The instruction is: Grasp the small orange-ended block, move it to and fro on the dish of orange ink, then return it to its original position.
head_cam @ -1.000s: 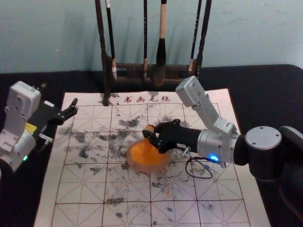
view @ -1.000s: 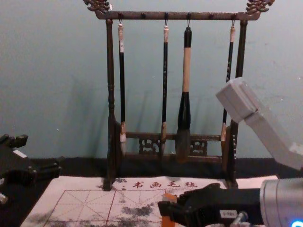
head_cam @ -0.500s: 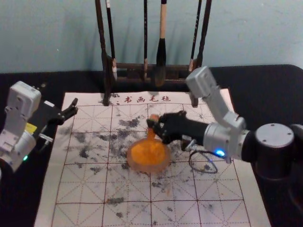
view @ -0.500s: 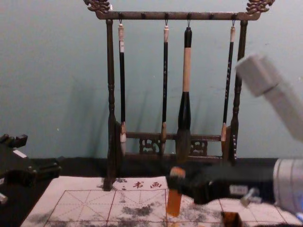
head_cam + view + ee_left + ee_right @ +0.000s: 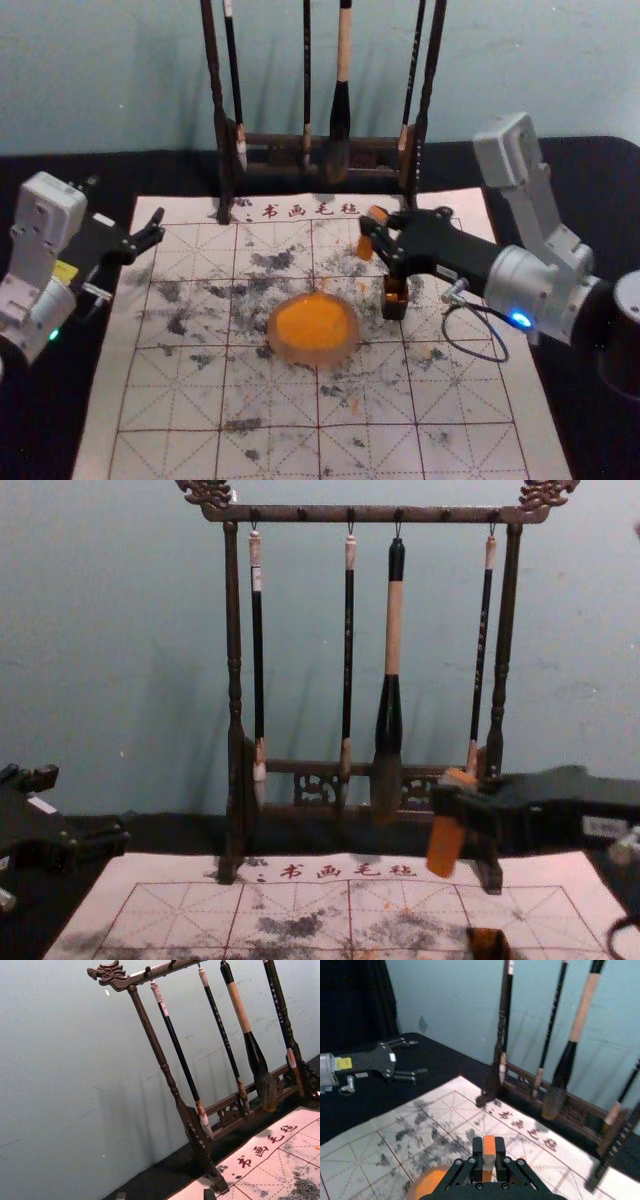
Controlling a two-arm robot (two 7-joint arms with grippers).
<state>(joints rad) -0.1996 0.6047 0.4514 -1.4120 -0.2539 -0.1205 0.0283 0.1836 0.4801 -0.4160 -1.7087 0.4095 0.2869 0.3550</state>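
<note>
Two right gripper point(image 5: 372, 233) fingers pinch oblong block point(image 5: 444, 848) above mat point(image 5: 165, 400); left gripper point(image 5: 127, 199) spread, leftward.

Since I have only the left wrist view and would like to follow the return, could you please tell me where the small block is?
Observer: The right gripper has its fingers closed on the block.
Operator: Thank you; is it touching the mat?
Observer: No, it appears to be held above the mat.
Operator: And where is the small open box?
Observer: The box stands on the mat, just to the right of the ink dish, not touching it.
</note>
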